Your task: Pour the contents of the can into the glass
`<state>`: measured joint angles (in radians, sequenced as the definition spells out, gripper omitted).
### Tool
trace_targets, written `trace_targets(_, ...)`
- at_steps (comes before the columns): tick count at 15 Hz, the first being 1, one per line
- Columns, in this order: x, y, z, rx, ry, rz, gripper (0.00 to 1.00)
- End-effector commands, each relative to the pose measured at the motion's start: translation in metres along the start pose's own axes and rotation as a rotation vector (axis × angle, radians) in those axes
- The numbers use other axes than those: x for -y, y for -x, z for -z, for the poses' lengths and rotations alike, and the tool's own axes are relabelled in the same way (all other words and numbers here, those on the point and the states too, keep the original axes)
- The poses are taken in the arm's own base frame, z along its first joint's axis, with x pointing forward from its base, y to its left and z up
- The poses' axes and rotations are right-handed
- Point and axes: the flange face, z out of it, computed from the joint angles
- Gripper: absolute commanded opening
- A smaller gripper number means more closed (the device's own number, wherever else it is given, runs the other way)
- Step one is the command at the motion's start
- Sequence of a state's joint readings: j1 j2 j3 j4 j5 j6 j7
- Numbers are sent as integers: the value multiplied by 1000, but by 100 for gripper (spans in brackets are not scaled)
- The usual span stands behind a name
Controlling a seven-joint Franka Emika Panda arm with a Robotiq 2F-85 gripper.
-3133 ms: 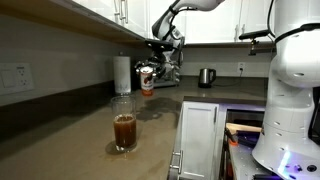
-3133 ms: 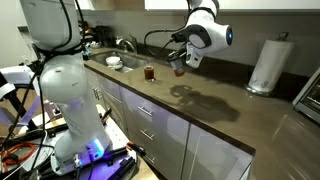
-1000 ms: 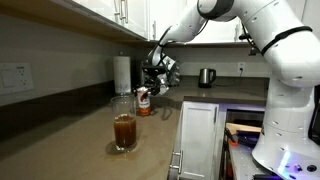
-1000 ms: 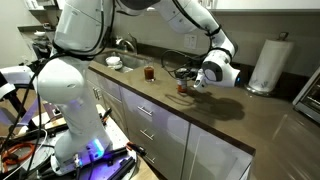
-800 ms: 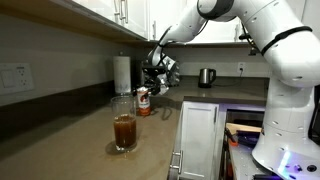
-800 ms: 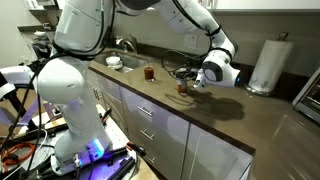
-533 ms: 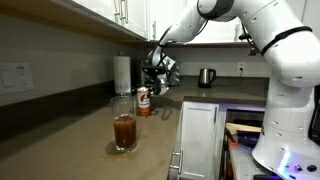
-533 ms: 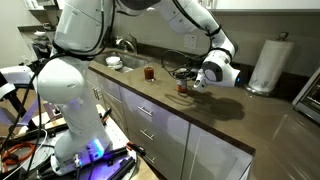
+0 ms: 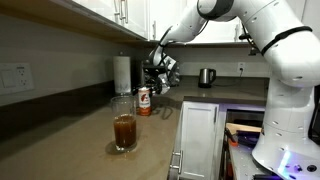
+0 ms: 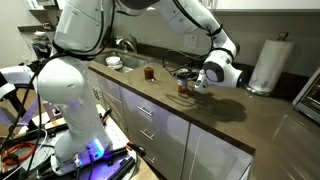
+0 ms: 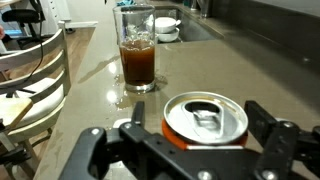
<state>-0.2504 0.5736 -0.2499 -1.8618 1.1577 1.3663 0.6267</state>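
1. Red-orange and white with a silver top, the small cylindrical drink can (image 11: 205, 112) stands upright on the grey-brown worktop (image 11: 240, 55), its long axis vertical.
2. My hand (image 11: 200, 138) is spread wide, one finger at nine o'clock of the can and one at three o'clock. Neither seems to press it, so I hold nothing.
3. The tall clear straight-sided drinking glass (image 11: 137, 45) stands apart at about eleven o'clock from the can in the wrist view, roughly half full of dark brown liquid (image 11: 138, 65).
4. I judge the next move is to lift straight up along the can's axis, clearing its rim without tipping it.
5. Three seconds back I carried the can in the air. A second ago it was down but gripped. Now my fingers have let go and it stands alone in the same spot.
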Motion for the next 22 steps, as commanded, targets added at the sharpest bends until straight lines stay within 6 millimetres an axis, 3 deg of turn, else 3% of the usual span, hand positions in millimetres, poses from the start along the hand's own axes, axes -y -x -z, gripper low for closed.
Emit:
trace_targets(1,-4,10,9,-40,-12,-48,100)
trace_targets(10,-18,32,29,-184,-29,-129,100)
trace_targets(22,-54,119,15,-525,15,-234,100)
